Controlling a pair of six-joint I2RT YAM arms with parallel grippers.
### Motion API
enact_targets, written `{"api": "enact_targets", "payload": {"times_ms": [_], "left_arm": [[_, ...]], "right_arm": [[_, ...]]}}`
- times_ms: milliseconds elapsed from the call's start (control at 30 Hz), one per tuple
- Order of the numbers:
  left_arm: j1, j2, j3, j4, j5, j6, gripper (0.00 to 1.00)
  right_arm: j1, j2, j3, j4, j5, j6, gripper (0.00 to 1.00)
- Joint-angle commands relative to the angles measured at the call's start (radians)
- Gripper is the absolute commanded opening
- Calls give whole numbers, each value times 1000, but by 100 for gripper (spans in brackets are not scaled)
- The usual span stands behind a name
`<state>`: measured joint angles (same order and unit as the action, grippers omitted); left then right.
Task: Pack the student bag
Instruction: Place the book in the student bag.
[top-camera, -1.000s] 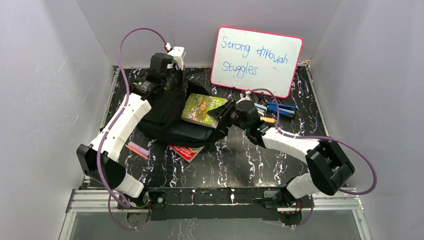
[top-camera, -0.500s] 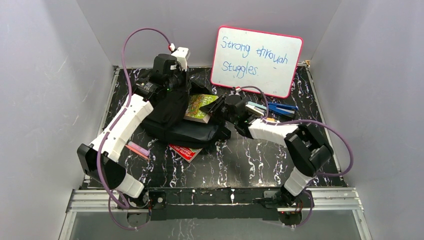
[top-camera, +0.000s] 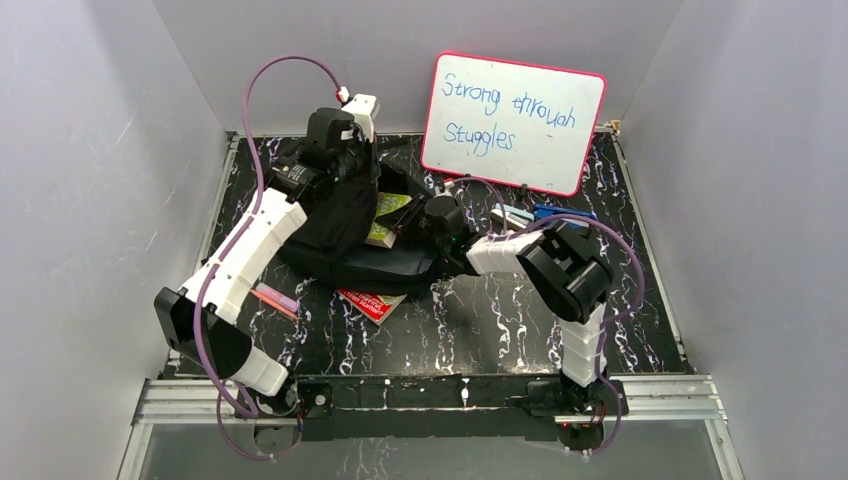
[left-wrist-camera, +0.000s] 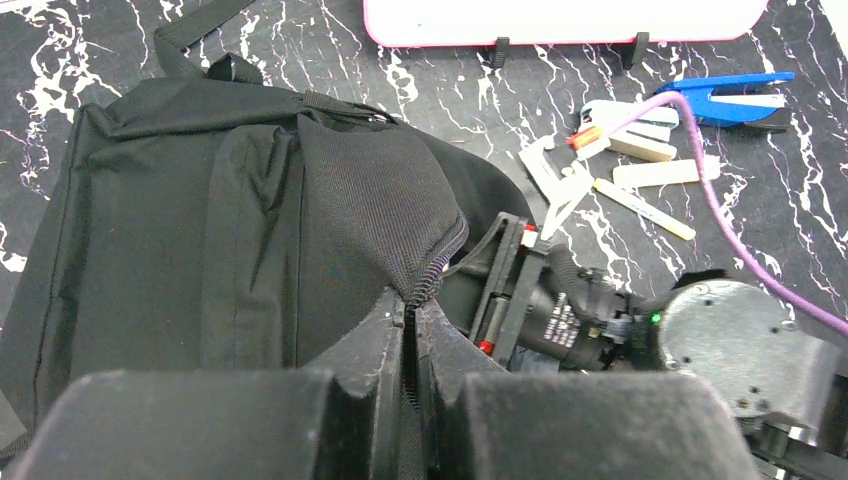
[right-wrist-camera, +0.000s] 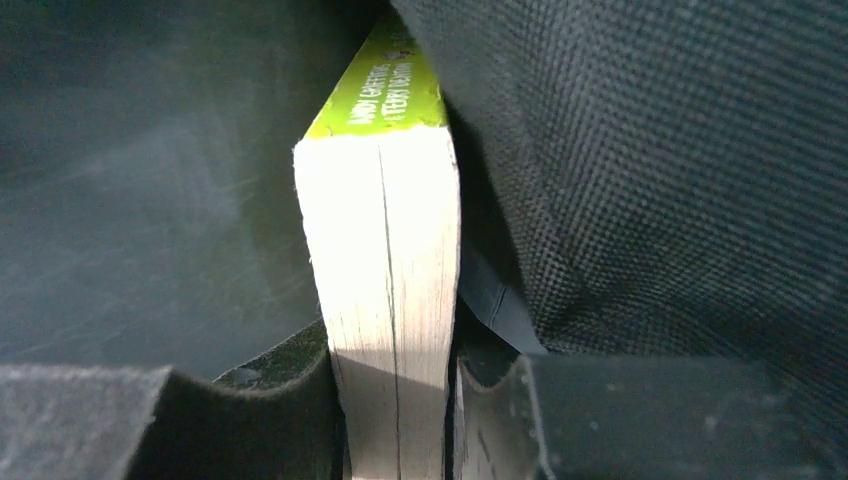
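Note:
The student bag (top-camera: 335, 235), a soft black backpack, lies left of the table's centre. My left gripper (top-camera: 350, 180) is shut on the zip edge of its opening (left-wrist-camera: 430, 270) and holds the flap up; in the left wrist view the gripper (left-wrist-camera: 415, 325) pinches the zip tape. My right gripper (top-camera: 408, 228) is shut on a thick paperback with a green cover (top-camera: 386, 212), most of which is inside the bag's mouth. In the right wrist view the book's (right-wrist-camera: 380, 240) page edge stands between the fingers (right-wrist-camera: 280, 390), with black bag fabric (right-wrist-camera: 650, 170) all around.
A pink-framed whiteboard (top-camera: 513, 120) stands at the back. A red book (top-camera: 372, 303) pokes out from under the bag's near edge. A pink pen-like item (top-camera: 273, 300) lies near the left arm. Loose stationery (left-wrist-camera: 650, 150) with a blue clip (left-wrist-camera: 735, 95) lies right of the bag.
My right arm has swung left and pushed the green book from above the bag into its opening. The left gripper has kept its hold on the zip edge.

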<state>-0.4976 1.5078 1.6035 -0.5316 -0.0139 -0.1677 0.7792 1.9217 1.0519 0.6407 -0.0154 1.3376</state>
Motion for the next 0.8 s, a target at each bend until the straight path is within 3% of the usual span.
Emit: {"api": "enact_targets", "payload": {"times_ms": [0, 333, 500, 767], "left_arm": [[-8, -37, 53, 52, 1, 1, 0], [-9, -42, 39, 39, -13, 12, 0], [-9, -52, 22, 39, -49, 19, 0], [-9, -58, -3, 11, -178, 14, 0]], "right_arm": [[9, 74, 94, 278, -11, 44, 0], [17, 207, 198, 175, -1, -43, 3], [17, 210, 220, 55, -12, -86, 46], [25, 61, 177, -161, 42, -222, 84]]}}
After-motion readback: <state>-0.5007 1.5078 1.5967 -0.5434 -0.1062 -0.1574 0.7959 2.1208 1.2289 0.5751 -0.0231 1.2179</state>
